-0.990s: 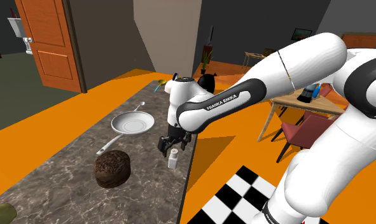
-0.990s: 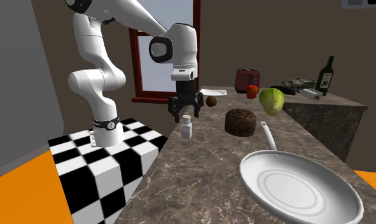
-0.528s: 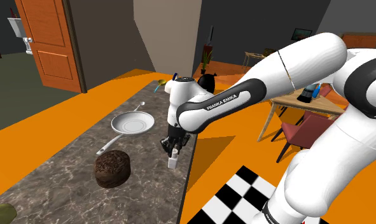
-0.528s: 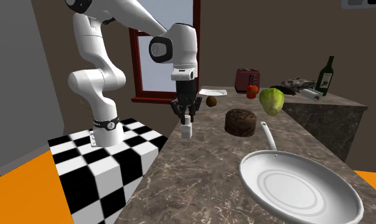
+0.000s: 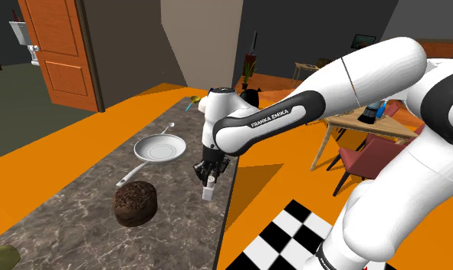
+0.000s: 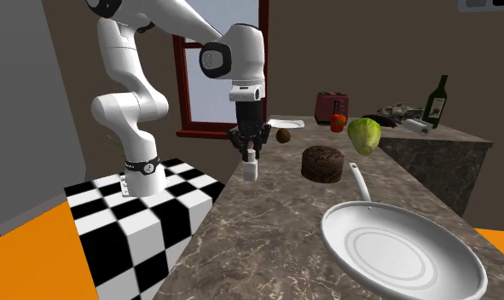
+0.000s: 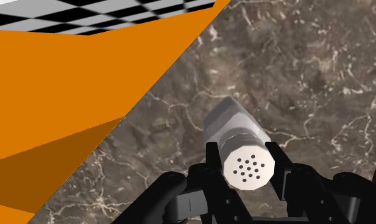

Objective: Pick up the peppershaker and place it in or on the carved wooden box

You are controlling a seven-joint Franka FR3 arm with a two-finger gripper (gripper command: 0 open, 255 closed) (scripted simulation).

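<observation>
The pepper shaker (image 7: 237, 127), a pale squarish body with a round perforated cap, is clasped at its top between the black fingers (image 7: 212, 168) of the gripper (image 5: 208, 180). Beneath the fingers a dark, veined marble surface (image 7: 307, 76) is seen. The round, rough, dark-brown box (image 5: 136, 203) is set well aside of the fingers.

Looks like a home kitchen w/ a dining area next door, from where I'm driving this. Dark marble-look countertop (image 5: 71, 222) w/ a frying pan (image 6: 403, 256), red toaster (image 6: 331, 106), wine bottle (image 6: 436, 100) and a lettuce (image 6: 364, 135). Also a panelled orange door (image 5: 60, 50), a window (image 6: 197, 106), and a dining table (image 5: 355, 123) + chairs (image 5: 370, 155) in the bg.
</observation>
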